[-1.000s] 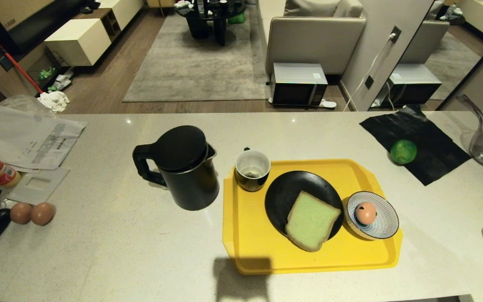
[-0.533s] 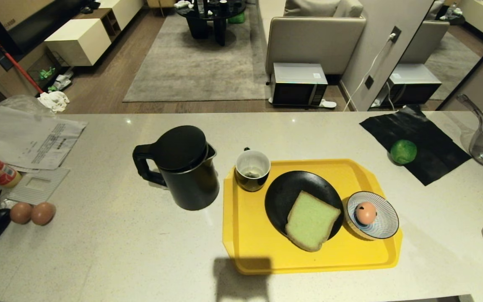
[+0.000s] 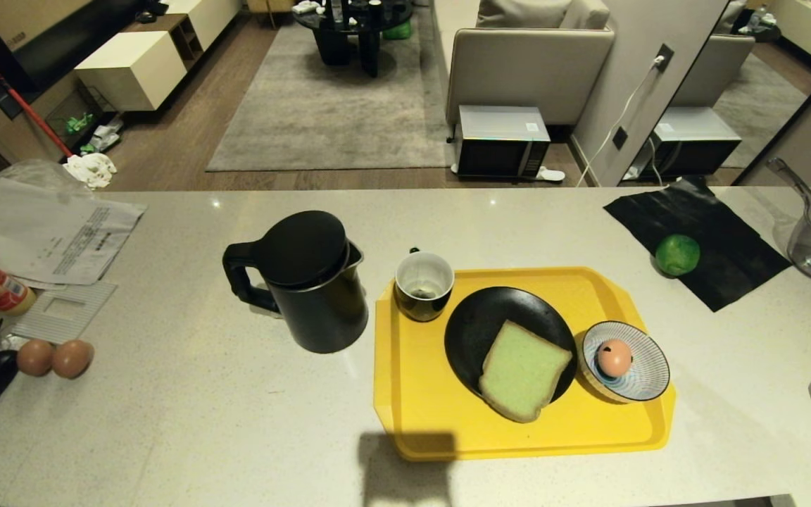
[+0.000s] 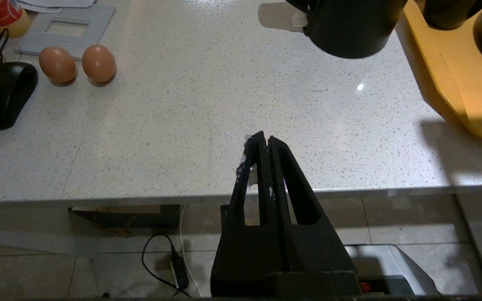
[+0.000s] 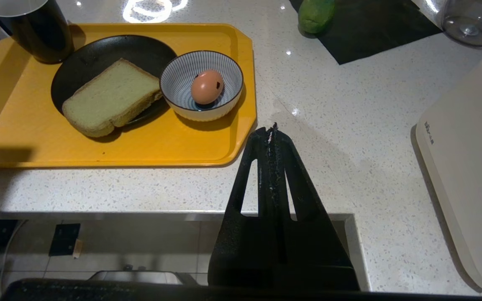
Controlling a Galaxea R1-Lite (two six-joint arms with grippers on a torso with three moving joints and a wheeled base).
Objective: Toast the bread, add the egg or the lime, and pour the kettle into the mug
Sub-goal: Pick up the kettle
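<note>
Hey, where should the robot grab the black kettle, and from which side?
Probably by the loop handle of the kettle, coming in from the robot's left. The handle juts out on that side, away from the mug and yellow tray, and the body looks too wide for the jaws.

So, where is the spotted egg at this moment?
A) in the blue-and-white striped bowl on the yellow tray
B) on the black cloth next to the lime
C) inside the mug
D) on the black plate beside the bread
A: the egg sits inside the striped bowl, which stands on the yellow tray.
</note>
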